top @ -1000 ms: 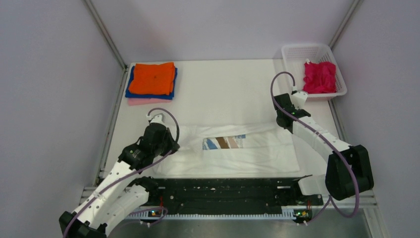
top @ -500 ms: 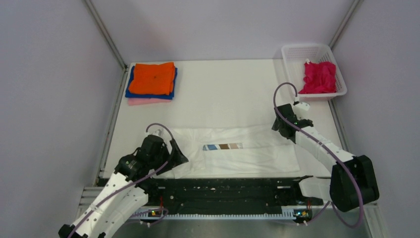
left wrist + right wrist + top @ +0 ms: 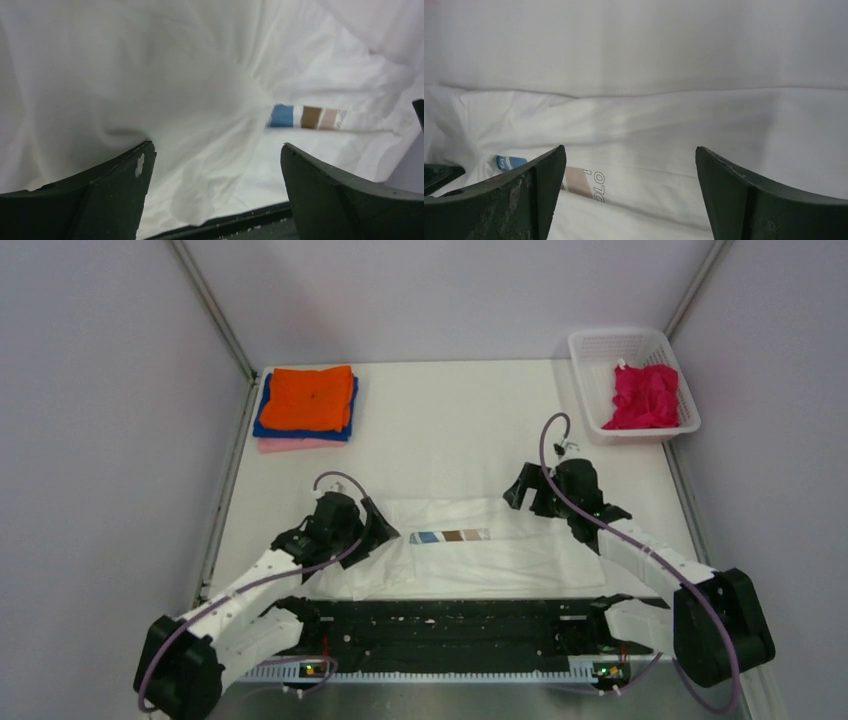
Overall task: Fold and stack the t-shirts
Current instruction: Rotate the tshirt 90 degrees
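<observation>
The white t-shirt (image 3: 500, 552) lies flat near the table's front edge, folded into a wide band. A narrow strip of its blue, brown and tan print (image 3: 450, 536) shows in the middle. My left gripper (image 3: 384, 528) hovers open over the shirt's left end, with only cloth (image 3: 150, 75) below its fingers (image 3: 115, 195). My right gripper (image 3: 518, 492) is open above the shirt's far right edge, the print (image 3: 579, 179) below its left finger. An orange t-shirt (image 3: 310, 397) tops a blue and a pink one at the far left. A magenta t-shirt (image 3: 645, 395) lies crumpled in the basket.
The white mesh basket (image 3: 590, 348) stands at the far right corner. The black rail (image 3: 460, 625) with the arm bases runs along the near edge, just below the shirt's hem. Bare white table (image 3: 450, 430) lies between the stack and the basket.
Both grippers opened and let go of the white shirt, then swung inward over it. The shirt's fold narrowed the visible print to a thin strip.
</observation>
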Action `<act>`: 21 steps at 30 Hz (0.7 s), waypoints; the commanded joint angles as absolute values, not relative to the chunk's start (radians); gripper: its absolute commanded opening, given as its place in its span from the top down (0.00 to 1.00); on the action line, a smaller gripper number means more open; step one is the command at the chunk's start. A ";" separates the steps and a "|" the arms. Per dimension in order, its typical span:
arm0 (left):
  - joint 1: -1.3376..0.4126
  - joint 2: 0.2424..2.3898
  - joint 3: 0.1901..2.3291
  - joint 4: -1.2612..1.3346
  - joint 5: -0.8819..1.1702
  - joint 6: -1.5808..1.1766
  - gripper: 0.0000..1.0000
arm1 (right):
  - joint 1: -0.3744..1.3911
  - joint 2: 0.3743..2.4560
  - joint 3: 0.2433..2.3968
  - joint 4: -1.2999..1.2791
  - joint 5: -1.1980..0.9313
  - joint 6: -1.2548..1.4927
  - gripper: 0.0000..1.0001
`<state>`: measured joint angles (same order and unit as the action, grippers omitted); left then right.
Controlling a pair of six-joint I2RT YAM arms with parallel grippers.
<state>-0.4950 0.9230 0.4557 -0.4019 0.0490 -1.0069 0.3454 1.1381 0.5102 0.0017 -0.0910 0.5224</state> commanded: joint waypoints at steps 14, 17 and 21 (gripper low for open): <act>-0.346 2.126 1.516 -0.192 0.060 -1.070 0.01 | 0.439 1.355 0.486 0.094 -0.225 0.577 0.01; -0.348 2.429 1.894 -0.163 0.267 -1.097 0.01 | 0.561 1.337 0.502 0.059 -0.260 0.579 0.01; -0.380 2.705 2.202 0.107 0.459 -1.300 0.01 | 0.692 1.337 0.549 0.024 -0.351 0.558 0.01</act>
<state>-0.3439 2.4947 2.0216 -0.0986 0.2298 -1.1412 0.5877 1.3384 0.5106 0.0864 -0.2470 0.5579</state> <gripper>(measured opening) 0.990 0.985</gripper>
